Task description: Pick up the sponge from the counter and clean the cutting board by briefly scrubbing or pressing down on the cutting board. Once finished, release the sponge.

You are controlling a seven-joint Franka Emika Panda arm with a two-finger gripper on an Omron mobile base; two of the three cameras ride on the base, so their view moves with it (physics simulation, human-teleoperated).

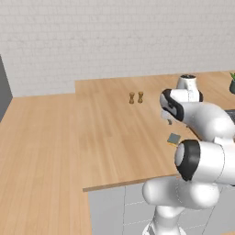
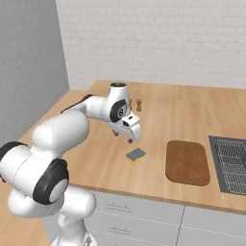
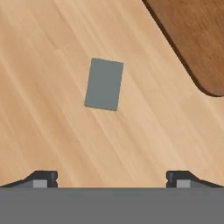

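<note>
While my end effector (image 3: 111, 177) hovers spread above the surface (image 3: 52, 131), I see the sponge (image 3: 104, 84) at 12 o'clock, board (image 3: 192, 35) at 2.

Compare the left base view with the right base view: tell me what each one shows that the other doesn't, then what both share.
Left base view alone: both wooden shakers side by side, and a dark green thing at the right edge.

Right base view alone: the cutting board, lying apart from the sponge, and the dark gridded panel beyond it.

Both: the sponge flat on the counter, and the gripper hovering above the counter, holding nothing.
</note>
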